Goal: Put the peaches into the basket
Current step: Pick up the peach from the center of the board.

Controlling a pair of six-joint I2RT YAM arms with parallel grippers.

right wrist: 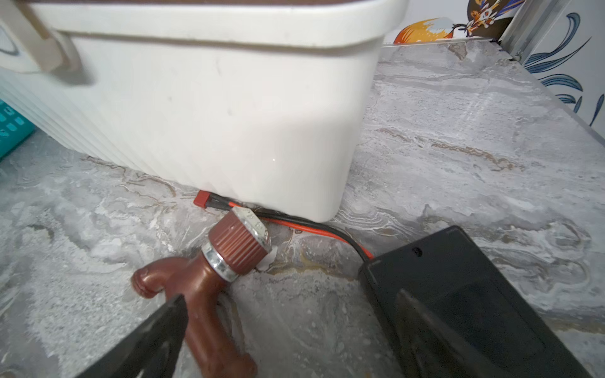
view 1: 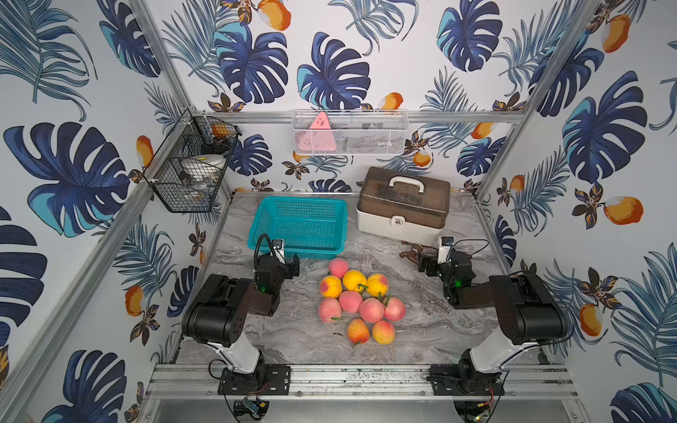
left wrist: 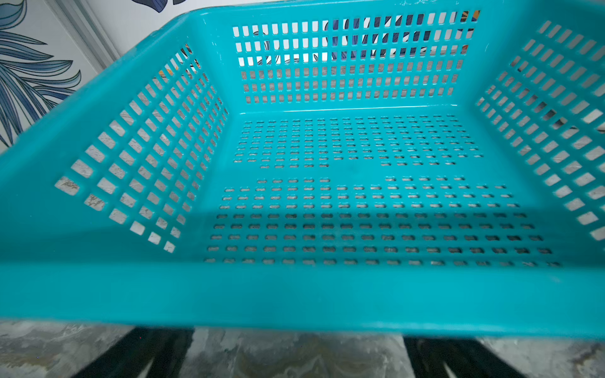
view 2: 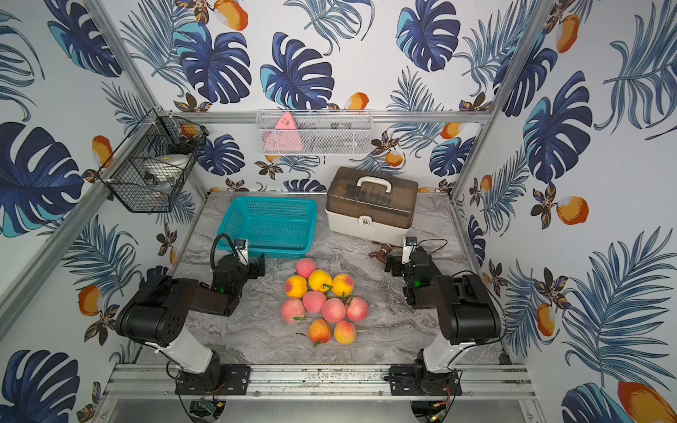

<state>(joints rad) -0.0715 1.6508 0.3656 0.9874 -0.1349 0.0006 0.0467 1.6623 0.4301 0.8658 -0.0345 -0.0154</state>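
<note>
Several pink-red and yellow-orange peaches (view 1: 370, 309) (view 2: 333, 310) lie in a tight cluster on the marble table, between the two arms. The teal basket (view 1: 304, 200) (view 2: 274, 199) stands empty at the back left. My left gripper (view 1: 280, 263) (view 2: 244, 264) hovers low just in front of the basket's near rim (left wrist: 294, 294). It is open, and only bare table shows between its fingers (left wrist: 140, 353). My right gripper (view 1: 437, 262) (view 2: 400, 265) (right wrist: 288, 314) is open too, to the right of the peaches, and holds nothing.
A white box with a brown lid (view 1: 403, 205) (right wrist: 212, 114) stands at the back right. A brown tap-shaped piece (right wrist: 209, 294) and a black battery case (right wrist: 458, 294) with red-black wires lie under the right gripper. A black wire basket (view 1: 190, 172) and a white mesh basket (view 1: 350, 133) hang on the walls.
</note>
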